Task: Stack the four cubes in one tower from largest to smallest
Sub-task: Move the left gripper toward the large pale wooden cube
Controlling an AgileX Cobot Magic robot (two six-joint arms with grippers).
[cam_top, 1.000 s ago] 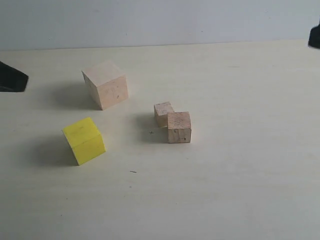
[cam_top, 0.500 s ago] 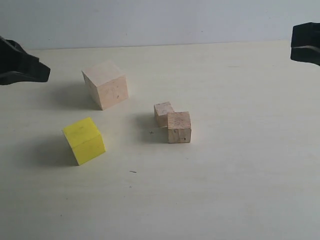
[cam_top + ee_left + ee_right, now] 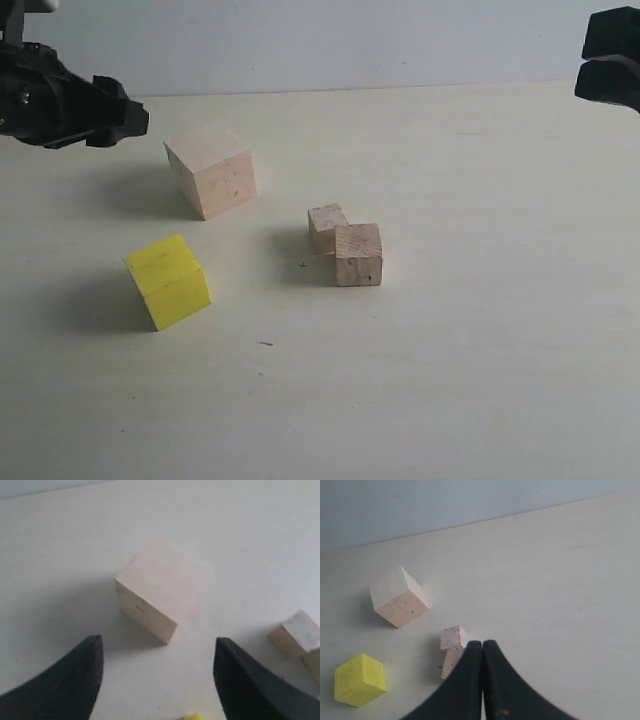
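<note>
All of the cubes rest on the pale table. The large pale wooden cube [image 3: 212, 168] [image 3: 162, 588] [image 3: 398, 596] is at the back left, the yellow cube [image 3: 168, 281] [image 3: 360, 679] nearer the front left. Two small wooden cubes touch in the middle: the smaller [image 3: 327, 226] [image 3: 453, 637] behind the bigger [image 3: 358, 254] [image 3: 451, 662]. My left gripper [image 3: 128, 117] [image 3: 157, 647] hovers open and empty, left of and above the large cube. My right gripper [image 3: 608, 62] [image 3: 482, 644] is shut and empty at the far right edge, high above the table.
A pale grey wall [image 3: 330, 40] runs along the back edge of the table [image 3: 480, 340]. A tiny dark mark [image 3: 266, 343] lies on the tabletop in front of the cubes.
My left gripper has come in from the left edge toward the large cube and its jaws have opened. My right gripper has come into view at the upper right.
</note>
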